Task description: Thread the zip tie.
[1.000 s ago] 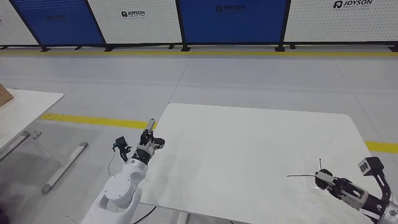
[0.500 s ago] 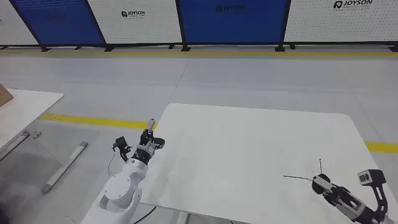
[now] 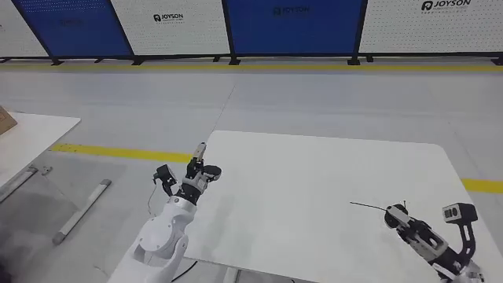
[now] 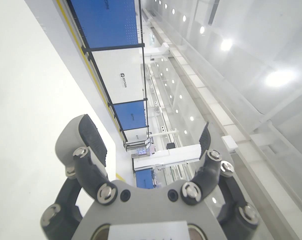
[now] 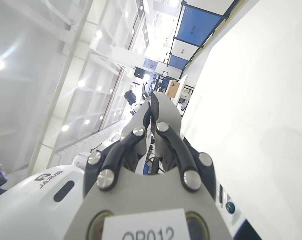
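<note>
The right claw (image 3: 391, 215) was over the white table (image 3: 314, 173), near the edge on the robot's right side. Its two fingers (image 5: 166, 111) were pinched tight on a thin black zip tie (image 3: 368, 206). The zip tie stuck out from the claw toward the middle of the table. The left claw (image 4: 144, 126) was at the table's left edge, far from the zip tie. Its fingers were spread wide apart

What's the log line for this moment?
left gripper open, empty | right gripper shut on zip tie | tail out over table
</note>
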Controlling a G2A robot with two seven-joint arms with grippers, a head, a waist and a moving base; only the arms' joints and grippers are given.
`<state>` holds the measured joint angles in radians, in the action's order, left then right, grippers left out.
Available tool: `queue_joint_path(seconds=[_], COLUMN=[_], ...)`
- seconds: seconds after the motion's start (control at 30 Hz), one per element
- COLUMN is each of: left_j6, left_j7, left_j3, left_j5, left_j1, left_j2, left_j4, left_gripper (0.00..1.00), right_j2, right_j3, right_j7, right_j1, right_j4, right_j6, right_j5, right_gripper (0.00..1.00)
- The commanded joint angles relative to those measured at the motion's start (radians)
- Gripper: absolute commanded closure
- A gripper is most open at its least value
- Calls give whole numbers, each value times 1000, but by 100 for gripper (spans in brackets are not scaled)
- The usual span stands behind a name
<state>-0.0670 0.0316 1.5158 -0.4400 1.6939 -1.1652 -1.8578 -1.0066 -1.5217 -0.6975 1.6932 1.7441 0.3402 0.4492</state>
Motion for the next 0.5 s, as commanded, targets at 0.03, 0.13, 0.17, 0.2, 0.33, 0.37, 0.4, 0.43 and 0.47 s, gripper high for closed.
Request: queue_joint_path(seconds=[0.03, 0.13, 0.17, 0.2, 0.33, 0.37, 0.4, 0.43, 0.47], left_j6=[-16, -19, -19, -19, -19, -19, -19, -19, -19], left_j7=[27, 55, 55, 55, 55, 55, 55, 55, 55], left_j3=[-49, -72, -72, -72, -72, -72, -72, -72, -72], left_j5=[-9, -17, -17, -17, -17, -17, -17, -17, -17], left_j1=[-2, -4, -4, -4, -4, -4, -4, -4, -4], left_j2=[-5, -8, -8, -8, -8, -8, -8, -8, -8], left_j4=[7, 37, 37, 37, 37, 37, 37, 37, 37], left_gripper=[0, 0, 0, 0, 0, 0, 0, 0, 0], right_j2=[-10, -12, -12, -12, -12, -12, -12, -12, -12], right_j3=[66, 82, 82, 82, 82, 82, 82, 82, 82], right_j7=[76, 77, 77, 77, 77, 77, 77, 77, 77], right_j1=[-13, -23, -23, -23, -23, -23, -23, -23, -23], right_j4=[17, 11, 11, 11, 11, 11, 11, 11, 11], right_j6=[-4, -27, -27, -27, -27, -27, -27, -27, -27], right_j5=[-80, -80, -80, -80, -80, -80, -80, -80, -80], right_gripper=[100, 100, 100, 100, 100, 100, 100, 100, 100])
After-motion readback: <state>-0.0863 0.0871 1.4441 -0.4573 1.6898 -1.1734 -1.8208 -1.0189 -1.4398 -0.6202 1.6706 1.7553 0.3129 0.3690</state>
